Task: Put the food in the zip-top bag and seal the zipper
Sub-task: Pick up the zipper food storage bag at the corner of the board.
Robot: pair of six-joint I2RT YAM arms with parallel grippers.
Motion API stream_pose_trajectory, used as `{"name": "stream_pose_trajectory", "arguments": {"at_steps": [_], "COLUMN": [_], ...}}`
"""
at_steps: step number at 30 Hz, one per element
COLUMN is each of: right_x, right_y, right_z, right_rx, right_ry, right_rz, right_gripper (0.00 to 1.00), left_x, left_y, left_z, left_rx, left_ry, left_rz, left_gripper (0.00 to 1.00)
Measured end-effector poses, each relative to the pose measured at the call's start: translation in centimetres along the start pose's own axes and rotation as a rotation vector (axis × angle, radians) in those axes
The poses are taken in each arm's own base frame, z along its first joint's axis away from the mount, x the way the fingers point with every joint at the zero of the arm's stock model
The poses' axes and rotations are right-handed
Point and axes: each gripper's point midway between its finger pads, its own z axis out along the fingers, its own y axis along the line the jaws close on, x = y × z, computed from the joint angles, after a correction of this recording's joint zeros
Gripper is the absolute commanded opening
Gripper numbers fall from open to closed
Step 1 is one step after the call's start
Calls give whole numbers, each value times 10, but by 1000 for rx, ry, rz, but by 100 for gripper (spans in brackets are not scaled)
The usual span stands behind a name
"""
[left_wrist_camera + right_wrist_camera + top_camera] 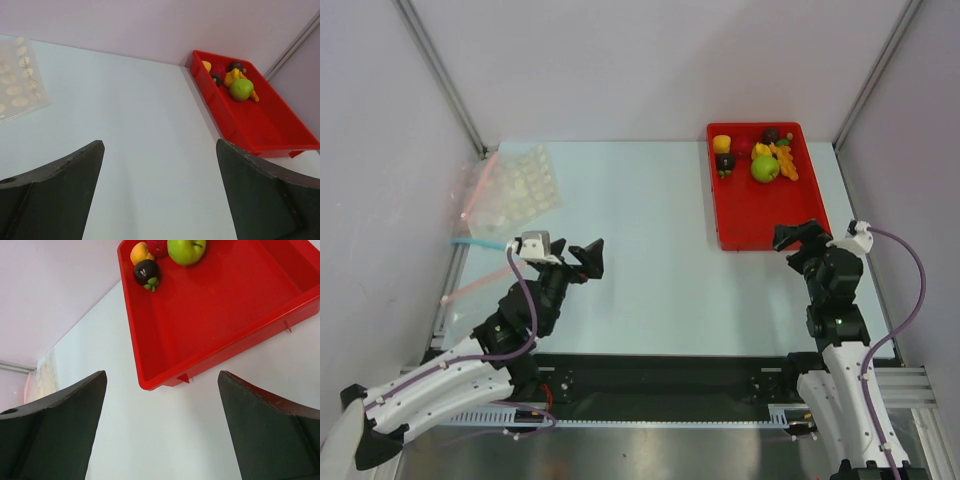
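Pale bench (650, 275), grey walls. Nothing is packed yet: all the food (765, 167) sits in the red tray (760, 225) at far right. The zip-top bag (505, 200) lies unfilled at far left; you cannot tell whether its blue zipper (472, 241) is shut. Your left gripper (592, 258) and right gripper (798, 236) hover high over the near bench, jaws spread wide, holding nothing.
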Motion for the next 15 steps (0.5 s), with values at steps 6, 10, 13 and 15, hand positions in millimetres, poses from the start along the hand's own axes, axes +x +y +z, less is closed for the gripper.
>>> {"name": "stream_pose_trajectory", "arguments": {"at_steps": [6,10,13,15], "right_x": [-5,-4,-1,3], "right_y": [2,7,9,11], "right_z": [-7,-9,-9,-9], "right_rx": [-20,-50,-72,-91], "right_ry": [-30,-29,-16,-5], "right_rz": [-6,-9,-17,-21], "right_gripper": [100,100,100,100], "left_x": [-1,-8,-21,-30], "left_y": [4,7,10,19], "left_z": [5,14,32,49], "left_rx": [-56,-139,-228,-308], "left_ry": [22,52,87,110], "left_rz": [29,61,100,125], "left_gripper": [100,100,100,100]}}
